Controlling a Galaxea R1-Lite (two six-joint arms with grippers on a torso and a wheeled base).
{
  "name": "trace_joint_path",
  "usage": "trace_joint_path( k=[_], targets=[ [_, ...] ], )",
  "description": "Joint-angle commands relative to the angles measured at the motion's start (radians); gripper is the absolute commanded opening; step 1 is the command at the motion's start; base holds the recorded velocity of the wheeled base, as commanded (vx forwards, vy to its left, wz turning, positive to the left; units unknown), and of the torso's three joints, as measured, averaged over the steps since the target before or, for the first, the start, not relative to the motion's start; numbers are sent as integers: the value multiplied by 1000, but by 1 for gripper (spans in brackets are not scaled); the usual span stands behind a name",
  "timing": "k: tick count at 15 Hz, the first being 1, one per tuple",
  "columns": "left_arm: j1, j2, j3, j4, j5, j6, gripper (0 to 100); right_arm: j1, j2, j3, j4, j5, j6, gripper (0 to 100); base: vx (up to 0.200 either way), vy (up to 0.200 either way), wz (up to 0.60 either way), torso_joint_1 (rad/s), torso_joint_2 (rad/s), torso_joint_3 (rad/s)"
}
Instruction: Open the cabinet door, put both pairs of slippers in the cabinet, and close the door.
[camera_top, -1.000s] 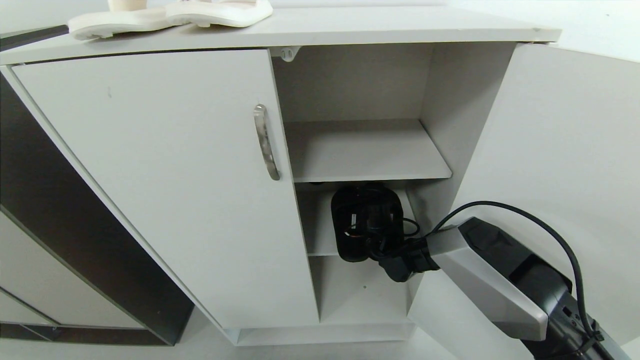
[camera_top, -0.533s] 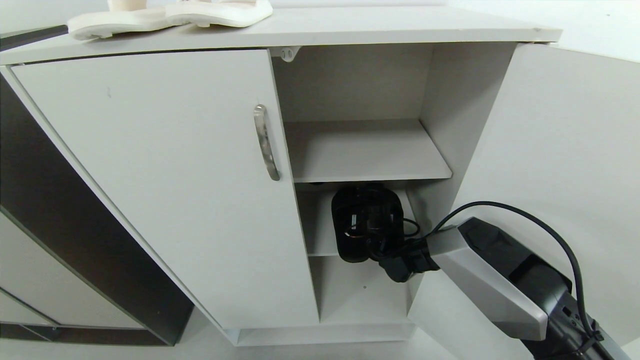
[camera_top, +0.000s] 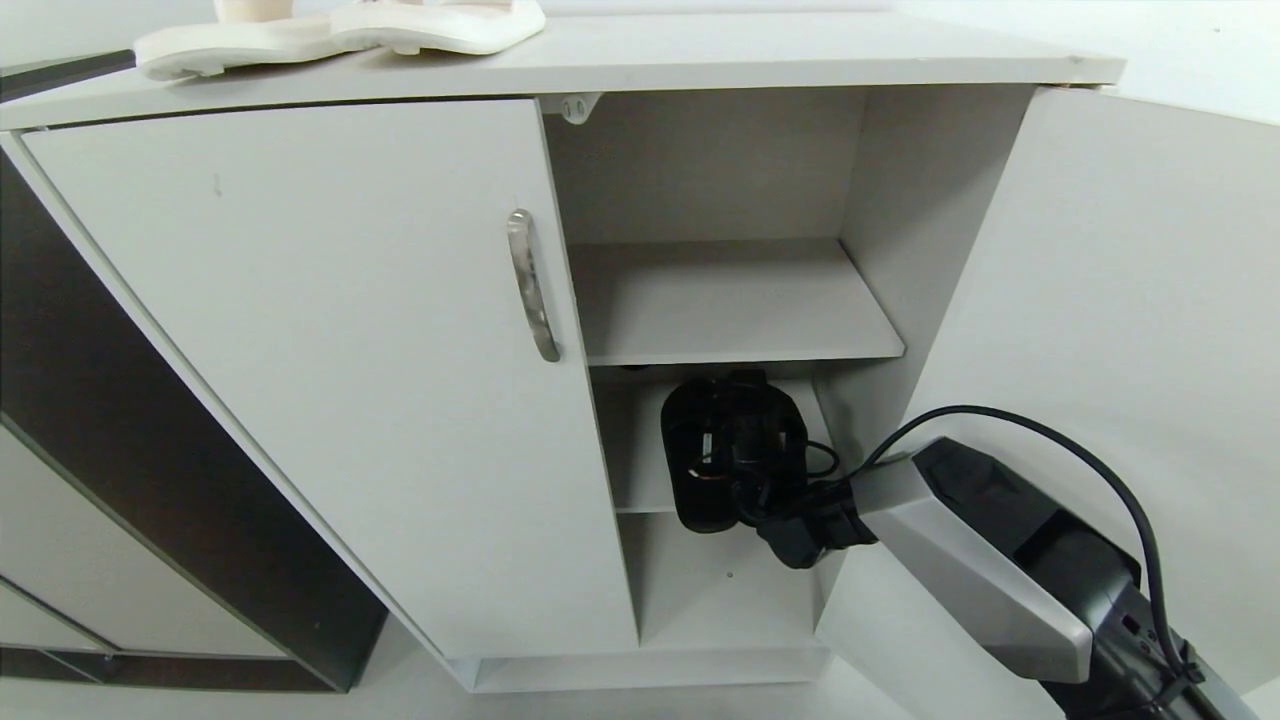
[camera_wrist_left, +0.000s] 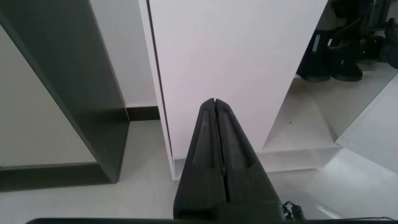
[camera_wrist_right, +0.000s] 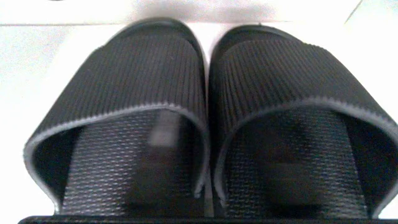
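the right end effector is opening to let go of the pair of black slippers, at the front of the cabinet's middle shelf. the left end effector, fingers pressed together on nothing, hangs low before the cabinet's closed left door. the white slippers lie on the cabinet's top, and the right door stands open.

Head above cabinet, right wrist close on slippers
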Motion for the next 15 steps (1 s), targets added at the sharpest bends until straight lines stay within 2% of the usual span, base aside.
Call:
trace_joint_path(
  k=[1,6,9,11,13,15],
  targets=[
    [1,2,0,0,0,0,0,3,-8,22,-4,-12,1,100,0,0,0,0,0,0],
    [0,2,0,0,0,0,0,35,-149,256,-117,-44,1,100,0,0,0,0,0,0],
    [0,2,0,0,-2,-2,0,75,-267,513,-268,-47,2,100,0,0,0,0,0,0],
    [1,2,0,0,-2,-2,0,112,-341,669,-320,-47,5,100,0,0,0,0,0,0],
    [1,2,0,0,0,-3,0,146,-379,757,-369,-47,7,100,0,0,0,0,0,0],
    [0,2,0,0,-2,-3,0,174,-382,763,-370,-53,5,100,0,0,0,0,0,0]
  ],
)
